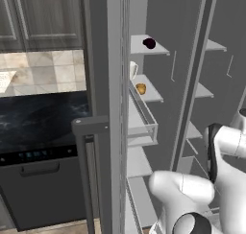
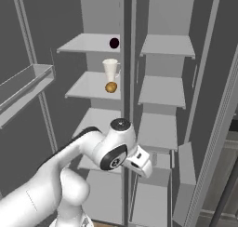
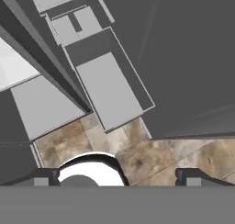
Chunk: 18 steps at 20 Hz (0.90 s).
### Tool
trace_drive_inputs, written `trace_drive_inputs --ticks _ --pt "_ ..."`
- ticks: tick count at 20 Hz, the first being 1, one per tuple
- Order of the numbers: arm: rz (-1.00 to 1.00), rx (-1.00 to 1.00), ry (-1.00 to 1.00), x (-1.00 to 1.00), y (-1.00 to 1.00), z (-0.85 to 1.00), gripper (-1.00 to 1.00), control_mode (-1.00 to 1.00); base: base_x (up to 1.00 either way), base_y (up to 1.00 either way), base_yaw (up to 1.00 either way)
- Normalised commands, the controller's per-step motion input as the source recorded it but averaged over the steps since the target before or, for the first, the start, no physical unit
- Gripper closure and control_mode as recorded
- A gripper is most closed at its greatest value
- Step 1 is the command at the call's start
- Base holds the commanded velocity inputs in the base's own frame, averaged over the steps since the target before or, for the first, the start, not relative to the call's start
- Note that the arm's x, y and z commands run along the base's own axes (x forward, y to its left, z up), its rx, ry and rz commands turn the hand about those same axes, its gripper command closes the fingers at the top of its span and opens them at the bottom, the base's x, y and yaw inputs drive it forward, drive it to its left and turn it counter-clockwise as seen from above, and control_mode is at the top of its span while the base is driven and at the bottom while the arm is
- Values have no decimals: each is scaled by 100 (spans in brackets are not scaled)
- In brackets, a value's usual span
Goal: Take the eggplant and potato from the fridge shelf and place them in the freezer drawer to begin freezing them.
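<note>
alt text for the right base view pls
An open fridge holds a dark eggplant on the top left shelf and a tan potato in front of a white cup one shelf down. The white robot arm bends low in front of the shelves.

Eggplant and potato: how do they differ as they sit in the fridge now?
The eggplant is dark maroon, nearly black; the potato is tan-orange. The eggplant sits on the higher shelf, the potato one shelf below. The eggplant sits alone on its shelf; the potato sits right by a white cup. Both are small rounded lumps, untouched on the left-hand shelves.
</note>
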Motion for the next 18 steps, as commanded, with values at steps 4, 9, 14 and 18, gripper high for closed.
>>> trace_drive_inputs --ticks 4,9,14,18 --pt "0 -3 -21 -43 64 57 -100 -100 0 0 0" --pt "0 -4 -19 -4 85 93 -100 -100 0 0 0" --pt "0 -4 -11 2 64 96 -100 -100 0 0 0" --pt "-2 0 -3 24 31 74 -100 -100 0 0 0"
